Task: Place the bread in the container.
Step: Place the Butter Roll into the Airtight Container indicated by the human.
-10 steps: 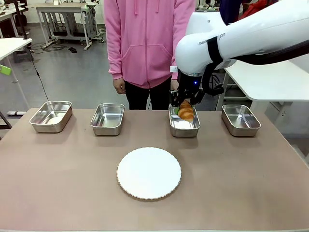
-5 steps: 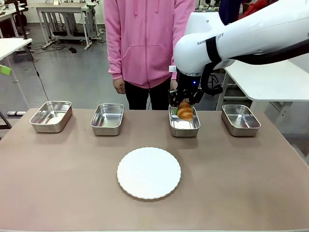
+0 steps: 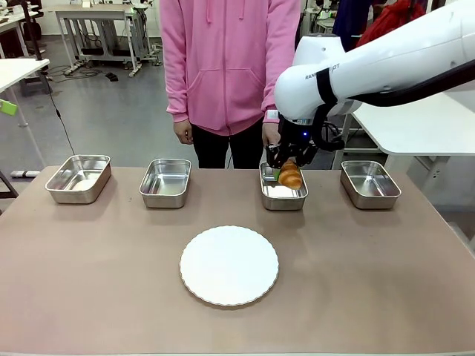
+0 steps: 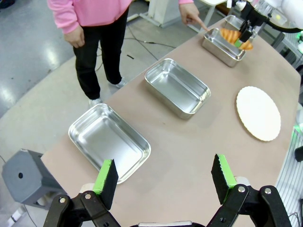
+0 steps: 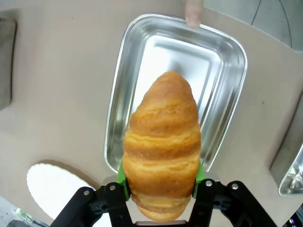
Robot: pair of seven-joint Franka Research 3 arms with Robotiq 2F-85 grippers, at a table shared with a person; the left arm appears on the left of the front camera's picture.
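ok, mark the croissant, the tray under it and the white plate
croissant point(image 5: 163, 142), right wrist view, middle of ridged crust
steel tray point(image 5: 225, 87), right wrist view, bare floor beside the croissant
white plate point(image 3: 228, 265), front view, plate centre

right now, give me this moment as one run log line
right gripper: shut on croissant | croissant: above third steel tray, not released | left gripper: open, empty | person's finger: at tray's far rim

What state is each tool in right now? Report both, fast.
Left tool: open, holding nothing, above the table near the end tray.
Right tool: closed on the croissant, over the steel tray.
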